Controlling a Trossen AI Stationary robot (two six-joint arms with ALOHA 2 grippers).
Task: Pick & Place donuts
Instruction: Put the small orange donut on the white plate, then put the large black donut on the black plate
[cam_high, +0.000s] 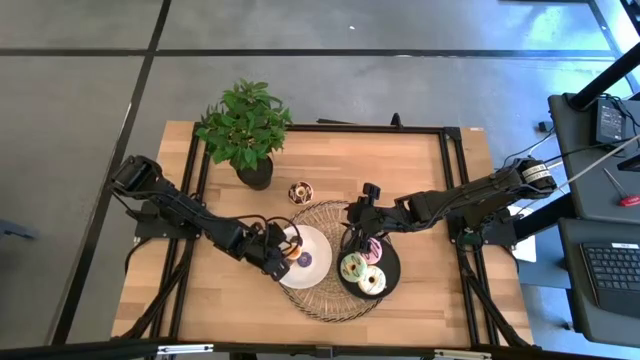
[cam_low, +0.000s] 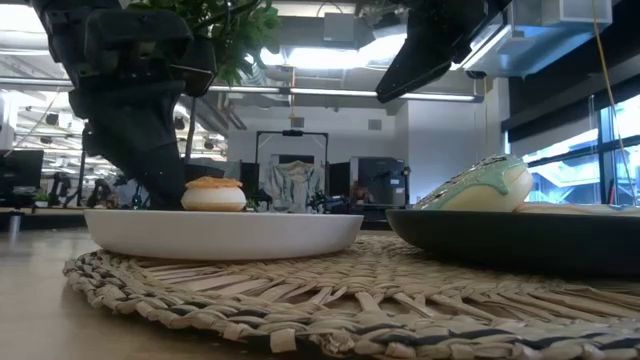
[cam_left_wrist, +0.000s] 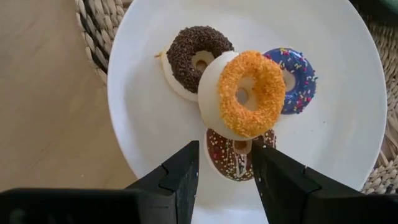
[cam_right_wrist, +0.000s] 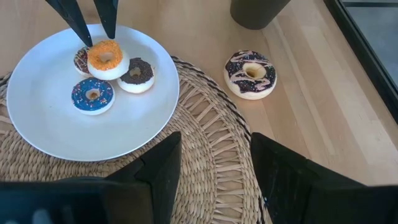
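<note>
Hovering low over the white plate (cam_left_wrist: 143, 118), the left gripper (cam_left_wrist: 225, 177) is holding its fingers spread with nothing between them, just short of the orange donut (cam_left_wrist: 249, 93), which is sitting tilted on top of three others: a brown sprinkled one (cam_left_wrist: 189, 53), a blue one (cam_left_wrist: 297, 78) and a dark chocolate one (cam_left_wrist: 233, 158) partly under it. These small rings look light and stiff, with a smooth pale base and a gritty topping, so they are probably slipping less at the rim than on the icing; pinching the orange one across its outer edge, or with one finger through the hole, seems the safest hold, since it is perched loosely and could roll off the pile. Farther right in the overhead picture, the right gripper (cam_high: 358, 222) is hanging with fingers parted and empty above the edge of the black plate (cam_high: 392, 270), where a green donut (cam_high: 352, 266), a cream one (cam_high: 372, 281) and a pink one (cam_high: 372, 248) are lying. Beyond the woven mat (cam_high: 330, 300), toward the upper middle of the table (cam_high: 440, 160), a dark drizzled donut (cam_high: 301, 192) is lying alone on the wood beside the potted plant (cam_high: 245, 125).
</note>
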